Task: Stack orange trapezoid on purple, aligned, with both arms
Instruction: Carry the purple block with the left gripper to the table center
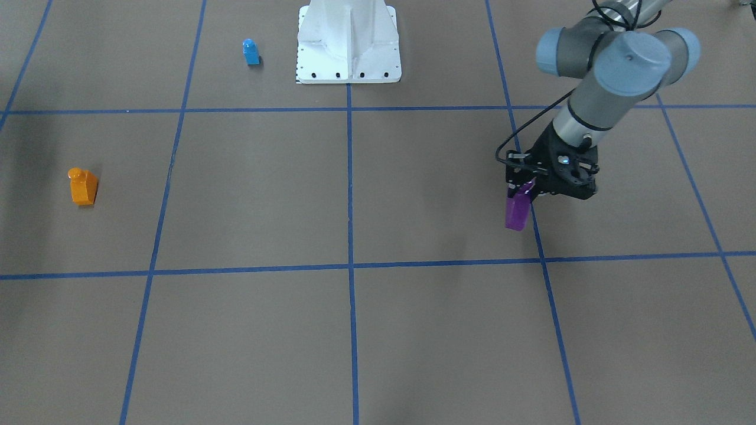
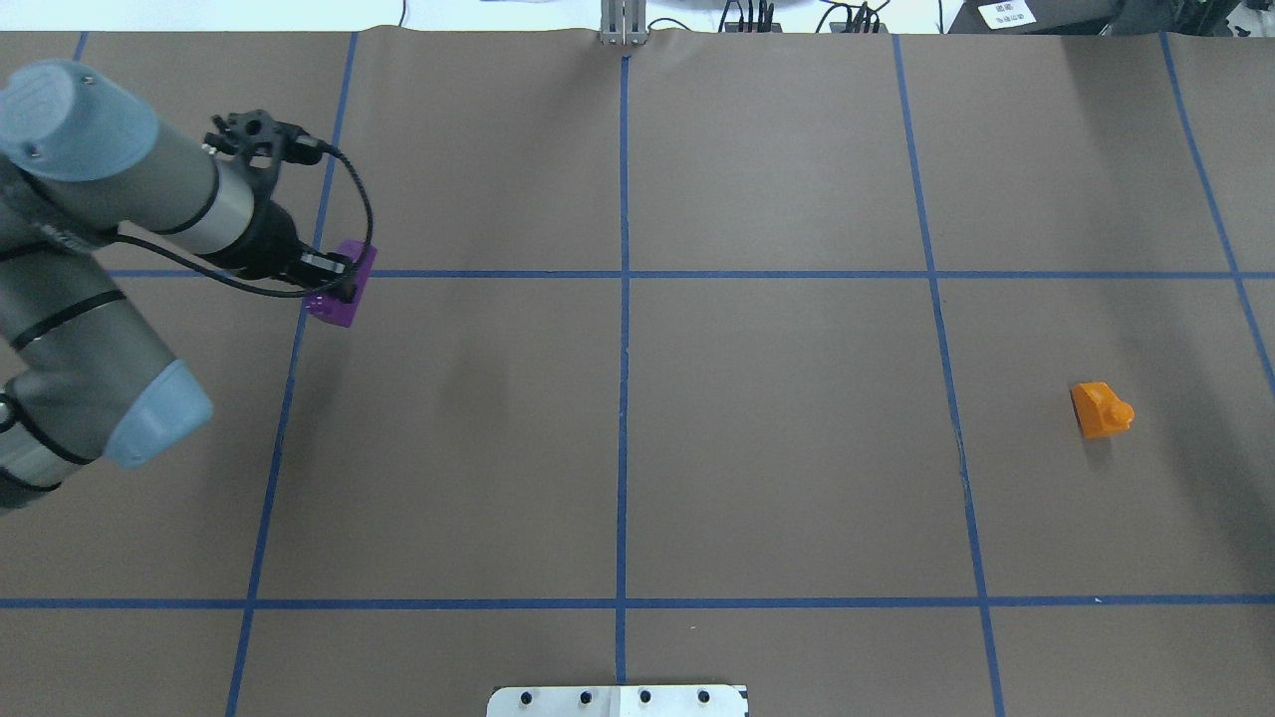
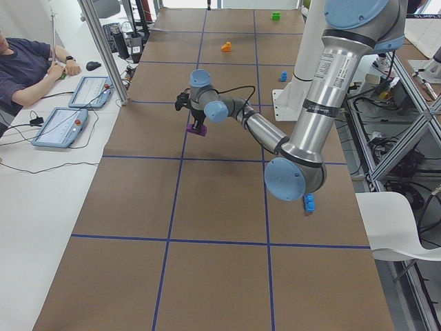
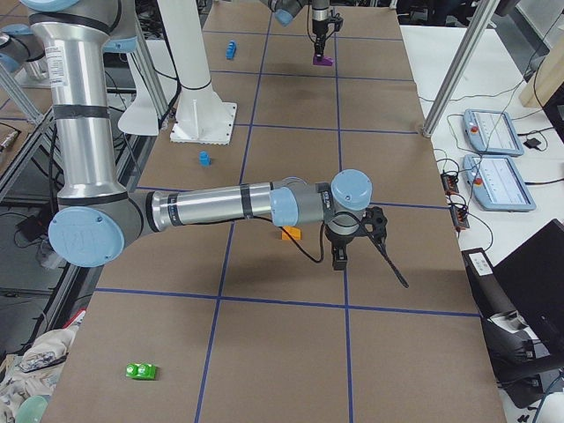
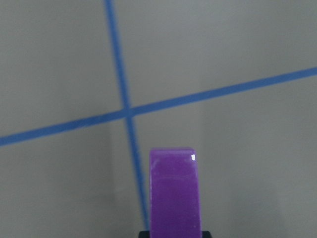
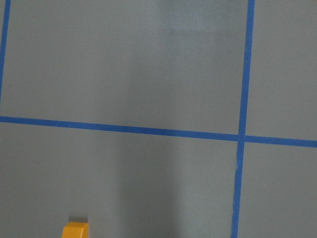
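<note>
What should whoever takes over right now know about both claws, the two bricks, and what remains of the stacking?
The left claw is shut on the purple brick, which hangs below it, apparently off the table.
The right claw shows only from the side; open or shut cannot be told.
The orange trapezoid sits on the table on the robot's right side, ungrasped, close to the right claw.
Done: purple picked up.
Left: grasp orange, bring the bricks together, seat orange on purple, aligned.

Front view: a small blue brick [image 1: 251,52] stands at upper left. Right view: a green brick [image 4: 141,371] lies at lower left.
</note>
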`<state>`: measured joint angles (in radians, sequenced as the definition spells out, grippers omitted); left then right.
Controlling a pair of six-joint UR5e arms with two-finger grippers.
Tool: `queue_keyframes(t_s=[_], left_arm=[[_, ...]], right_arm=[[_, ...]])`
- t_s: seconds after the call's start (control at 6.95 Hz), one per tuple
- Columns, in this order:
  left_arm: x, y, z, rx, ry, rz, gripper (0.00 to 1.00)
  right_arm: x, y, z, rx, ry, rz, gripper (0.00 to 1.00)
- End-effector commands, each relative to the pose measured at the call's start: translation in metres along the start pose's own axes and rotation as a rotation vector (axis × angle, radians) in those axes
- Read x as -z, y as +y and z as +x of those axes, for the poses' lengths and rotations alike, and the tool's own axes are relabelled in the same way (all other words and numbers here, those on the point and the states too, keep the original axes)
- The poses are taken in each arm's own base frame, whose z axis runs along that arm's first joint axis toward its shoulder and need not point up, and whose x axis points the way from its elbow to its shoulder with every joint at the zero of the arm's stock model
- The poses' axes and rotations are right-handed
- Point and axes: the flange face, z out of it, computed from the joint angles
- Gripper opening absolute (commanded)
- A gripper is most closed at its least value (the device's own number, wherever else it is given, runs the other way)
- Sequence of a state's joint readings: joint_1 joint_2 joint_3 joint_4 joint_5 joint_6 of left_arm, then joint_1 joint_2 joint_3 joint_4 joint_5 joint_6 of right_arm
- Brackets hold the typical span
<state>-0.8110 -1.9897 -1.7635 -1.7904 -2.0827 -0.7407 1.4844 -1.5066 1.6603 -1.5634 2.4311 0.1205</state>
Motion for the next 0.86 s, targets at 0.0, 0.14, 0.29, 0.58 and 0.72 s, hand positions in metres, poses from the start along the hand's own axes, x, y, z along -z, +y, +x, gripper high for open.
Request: queue_keyframes(t_s=[0.0, 0.14, 0.29, 0.58, 0.72], left_arm=[[-0.029, -0.048, 0.132, -0.096, 0.011, 0.036, 0.00], [-0.047, -0.056, 0.185, -0.131, 0.007, 0.040, 0.00], [-0.067, -0.065, 0.227, -0.148, -0.003, 0.031, 0.00], [-0.113, -0.061, 0.267, -0.132, -0.040, 0.030, 0.00], [-0.128, -0.056, 0.270, -0.142, -0.043, 0.032, 0.00]], right_arm=[[-0.001, 0.000, -0.004, 0.006, -0.006, -0.002, 1.00], [-0.005, -0.001, -0.014, 0.025, -0.011, -0.008, 1.00], [-0.014, -0.002, -0.024, 0.042, -0.013, -0.019, 1.00], [-0.025, -0.002, -0.047, 0.022, -0.018, -0.040, 1.00], [-0.025, -0.001, -0.069, 0.002, -0.021, -0.039, 1.00]])
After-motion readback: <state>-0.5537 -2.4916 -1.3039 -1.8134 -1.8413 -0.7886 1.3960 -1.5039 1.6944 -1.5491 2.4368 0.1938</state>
